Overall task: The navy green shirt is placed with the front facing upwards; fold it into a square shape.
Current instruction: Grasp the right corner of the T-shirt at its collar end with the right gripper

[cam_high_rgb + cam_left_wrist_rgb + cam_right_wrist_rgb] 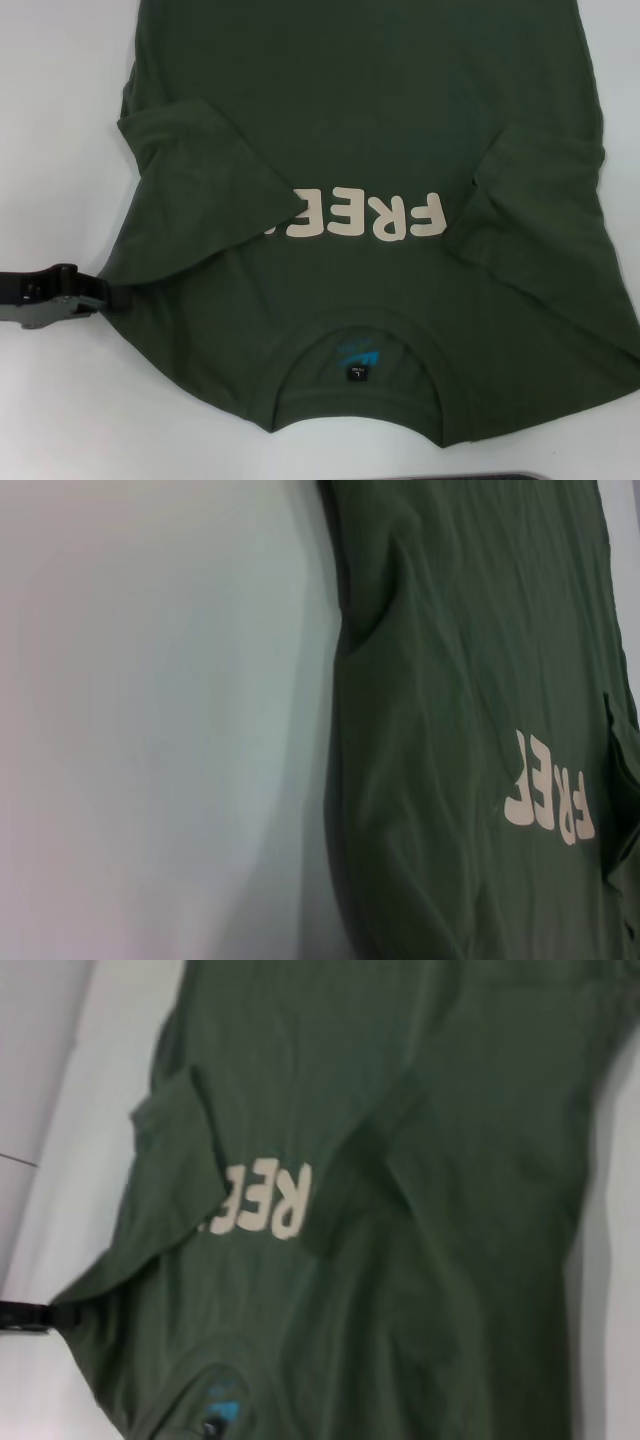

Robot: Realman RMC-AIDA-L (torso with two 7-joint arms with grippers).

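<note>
Green shirt (380,130) flat on white worktop (60,120), both sleeves folded in. Left claw (100,292) pinches shirt edge. Right claw out of sight.

Dark navy-green shirt (380,120), cream "FREE!" lettering (365,217), black neck label (358,373) with teal print, on a white table (60,90).

The left gripper (97,297) reaches in low and level from the robot's left, its dark fingertips meeting the folded left edge of the navy green shirt (380,130) near the shoulder, fingers drawn together on the fabric. The right arm stays outside the head camera's view.
</note>
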